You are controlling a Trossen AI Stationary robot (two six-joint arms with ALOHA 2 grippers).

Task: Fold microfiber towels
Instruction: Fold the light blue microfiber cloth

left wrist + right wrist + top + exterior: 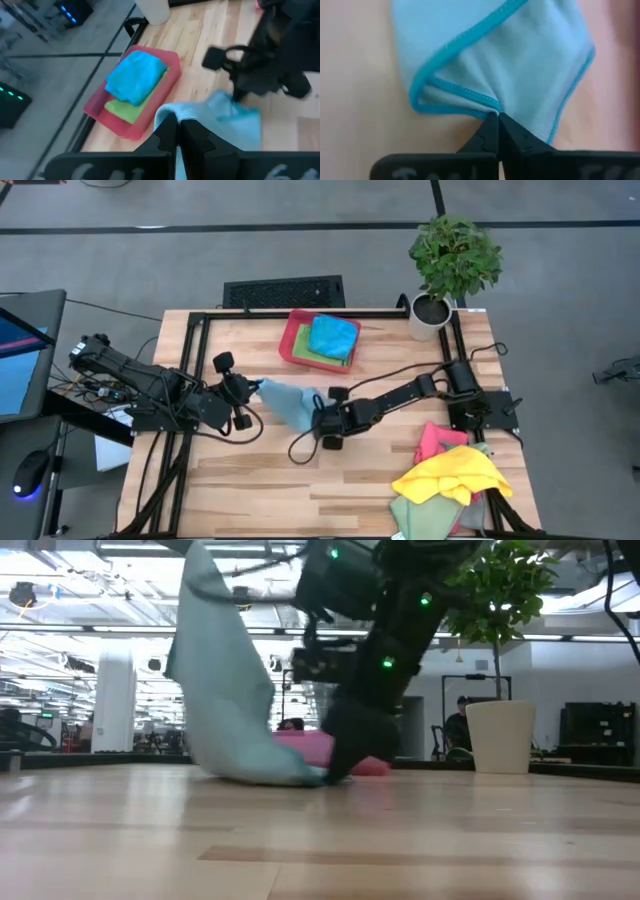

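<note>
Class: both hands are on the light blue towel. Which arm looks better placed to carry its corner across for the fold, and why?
Probably the left. The left hand holds its corner of the light blue towel raised off the table, free to swing over. The right hand is shut on an edge down at the tabletop, suited to anchoring.

Soft matt cloth towel (485, 65) on smooth pale wood table (300, 480).
</note>
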